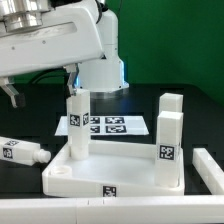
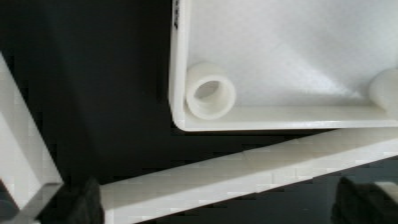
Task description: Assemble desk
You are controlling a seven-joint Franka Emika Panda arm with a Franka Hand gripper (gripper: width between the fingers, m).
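Observation:
The white tray-like tabletop (image 1: 110, 172) lies on the black table. Three white legs stand upright in it: one at the exterior view's left (image 1: 78, 125), two at its right (image 1: 170, 112) (image 1: 168, 142). A loose leg (image 1: 25, 152) lies on the table to the left of the tabletop. My gripper (image 1: 10, 95) hangs above a long white frame bar, open and holding nothing. In the wrist view, a tabletop corner (image 2: 294, 60) with an empty round socket (image 2: 214, 95) shows. The white frame bar stretches between my spread dark fingers (image 2: 68, 200). My gripper (image 2: 217, 200) stays above it.
The marker board (image 1: 105, 125) lies behind the tabletop. Another white piece (image 1: 210, 168) lies at the exterior view's right edge. A long white strip (image 2: 18, 130) crosses one side of the wrist view. The robot's white body (image 1: 60, 35) fills the upper left.

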